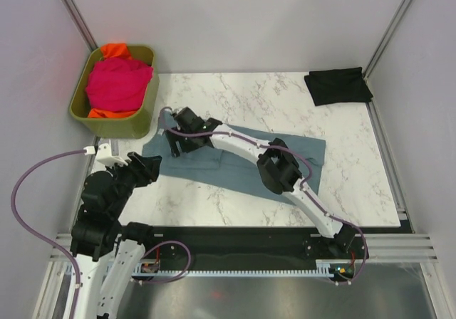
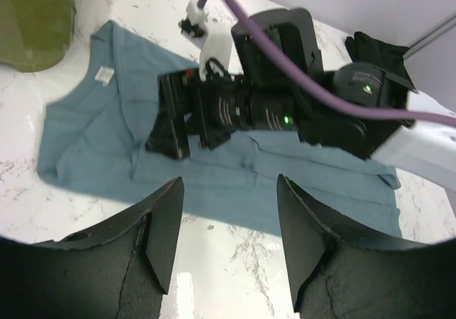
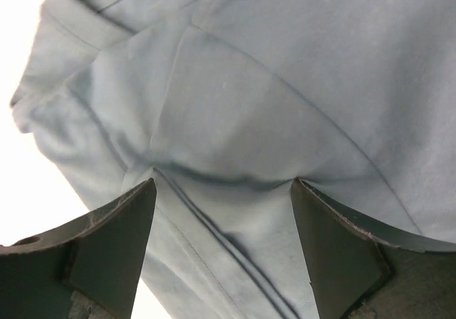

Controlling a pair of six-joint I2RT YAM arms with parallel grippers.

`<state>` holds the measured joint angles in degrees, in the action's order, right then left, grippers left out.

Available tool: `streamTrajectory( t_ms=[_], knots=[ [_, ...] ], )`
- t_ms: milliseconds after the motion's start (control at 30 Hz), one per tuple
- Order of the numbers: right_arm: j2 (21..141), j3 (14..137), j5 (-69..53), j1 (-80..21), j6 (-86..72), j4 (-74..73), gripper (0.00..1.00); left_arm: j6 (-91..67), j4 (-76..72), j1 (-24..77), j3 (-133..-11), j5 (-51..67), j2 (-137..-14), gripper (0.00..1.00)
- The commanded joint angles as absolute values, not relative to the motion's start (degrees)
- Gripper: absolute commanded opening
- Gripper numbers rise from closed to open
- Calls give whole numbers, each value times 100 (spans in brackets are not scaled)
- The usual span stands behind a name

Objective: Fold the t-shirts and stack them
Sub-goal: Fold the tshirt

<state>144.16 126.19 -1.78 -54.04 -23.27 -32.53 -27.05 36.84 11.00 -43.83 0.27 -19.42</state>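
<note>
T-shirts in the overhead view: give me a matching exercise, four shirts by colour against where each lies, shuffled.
1 blue-grey t-shirt
2 black t-shirt
3 pink t-shirt
4 orange t-shirt

A on top in the green bin
B folded at the far right corner of the table
C spread across the middle of the table
D in the bin, under another shirt

Pairs: 1-C, 2-B, 3-A, 4-D

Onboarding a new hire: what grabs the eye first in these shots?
The slate blue-grey t-shirt lies spread across the table, the right gripper open just above its collar end. Then the magenta-pink t-shirt heaped over an orange one in the olive-green bin, far left, and a folded black t-shirt in the far right corner.
</note>
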Motion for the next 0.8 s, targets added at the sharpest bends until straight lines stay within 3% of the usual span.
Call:
streamTrajectory(
  t_ms=[0,100,233,400,533,767],
  knots=[
    [15537,13602,-562,-4740,-2557,-3656,86,-2461,3657,1099,-4281,-237,-1670,63],
    [16127,14580,-528,-4064,-3075,-3315,87,-2382,3648,1099,-4307,-290,-1783,63],
    [15988,14125,454,-3306,-3585,-1525,90,-2320,3674,1099,-4324,-36,-1951,60],
    [16146,14520,2133,-2655,-4340,-784,93,-2294,3665,1099,-4307,-53,-2109,60],
    [16190,14729,2520,-2566,-4430,-159,95,-2241,3665,1090,-4324,139,-2381,60],
    [14961,14266,960,-2558,-3701,896,98,-2259,3560,1090,-4333,290,-2978,61]
  ],
)
